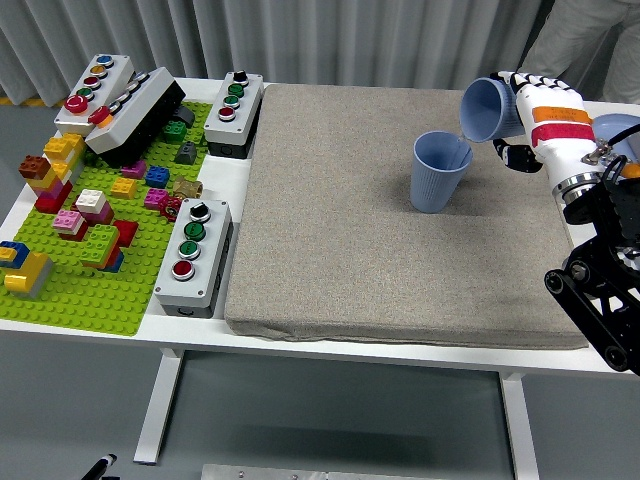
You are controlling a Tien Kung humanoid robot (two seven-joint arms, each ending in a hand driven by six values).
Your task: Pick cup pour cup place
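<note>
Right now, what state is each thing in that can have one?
Held cup: tipped on its side, mouth over the standing cup, gripped by the right hand.
Standing cup: upright on the grey mat, open top.
Left hand: out of view.
Button boxes: lying flat, untouched.
Bricks: scattered on the green baseplate.

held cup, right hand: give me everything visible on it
The held cup is a light blue ribbed cup, plastic by the look of it. The right hand grips its base end. It is tipped on its side, with its mouth facing left and down, over the rim of the standing cup on the grey mat. Whether the two rims touch can't be told.
</note>
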